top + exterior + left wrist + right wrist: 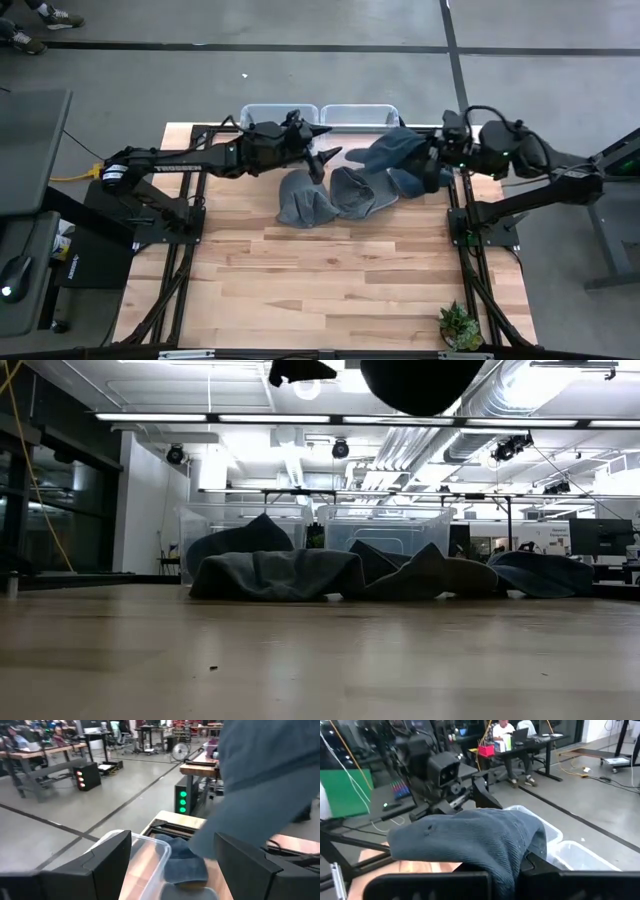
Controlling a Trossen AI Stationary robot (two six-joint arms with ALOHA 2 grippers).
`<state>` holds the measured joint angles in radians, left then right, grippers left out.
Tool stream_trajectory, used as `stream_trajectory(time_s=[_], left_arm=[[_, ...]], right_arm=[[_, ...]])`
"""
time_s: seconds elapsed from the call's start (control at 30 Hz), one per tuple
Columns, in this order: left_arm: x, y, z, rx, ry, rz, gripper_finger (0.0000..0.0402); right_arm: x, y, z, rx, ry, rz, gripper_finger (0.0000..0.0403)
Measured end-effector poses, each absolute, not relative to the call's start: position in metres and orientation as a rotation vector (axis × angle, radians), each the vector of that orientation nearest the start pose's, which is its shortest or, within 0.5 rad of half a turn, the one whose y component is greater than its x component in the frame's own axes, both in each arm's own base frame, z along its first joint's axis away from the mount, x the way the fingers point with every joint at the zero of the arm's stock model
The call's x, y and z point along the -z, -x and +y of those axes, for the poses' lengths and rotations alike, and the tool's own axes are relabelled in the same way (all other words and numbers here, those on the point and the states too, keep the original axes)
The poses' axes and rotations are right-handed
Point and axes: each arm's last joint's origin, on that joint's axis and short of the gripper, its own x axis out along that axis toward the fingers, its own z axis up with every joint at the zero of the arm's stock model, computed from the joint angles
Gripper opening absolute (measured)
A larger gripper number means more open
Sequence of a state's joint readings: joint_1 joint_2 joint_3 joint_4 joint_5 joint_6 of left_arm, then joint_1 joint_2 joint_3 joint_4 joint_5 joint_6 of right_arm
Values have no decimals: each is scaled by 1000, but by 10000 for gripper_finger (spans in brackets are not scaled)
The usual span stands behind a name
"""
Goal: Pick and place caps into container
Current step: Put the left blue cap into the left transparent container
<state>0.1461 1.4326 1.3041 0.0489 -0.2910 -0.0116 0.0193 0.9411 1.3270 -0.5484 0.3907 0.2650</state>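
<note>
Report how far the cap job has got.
Done: no cap can be seen in the two clear bins.

In hand: the right gripper holds a blue cap raised beside the right-hand bin; the left gripper is open and empty near the bins.

Left: the grey and blue caps heaped on the table, apparently several.

Four caps [305,203], two containers [280,113], two arms [190,160]
</note>
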Motion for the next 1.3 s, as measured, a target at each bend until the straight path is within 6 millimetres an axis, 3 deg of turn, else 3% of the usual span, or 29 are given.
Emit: stream_trajectory(time_s=[0.2, 0.47, 0.73, 0.87, 1.3], left_arm=[[-388, -324, 67, -355, 57, 39, 280], [-381, -343, 71, -216, 84, -39, 280], [-375, -359, 71, -118, 120, -129, 280], [-382, -364, 68, -94, 104, -266, 280], [-392, -361, 64, -83, 84, -397, 280]], right_arm=[[-456, -151, -7, 353, -240, 65, 2], [-471, -149, -5, 247, -245, -57, 2], [-502, -136, -4, 203, -213, -103, 2], [-515, -134, -4, 201, -204, -83, 2], [-548, -163, -4, 151, -133, -55, 2]])
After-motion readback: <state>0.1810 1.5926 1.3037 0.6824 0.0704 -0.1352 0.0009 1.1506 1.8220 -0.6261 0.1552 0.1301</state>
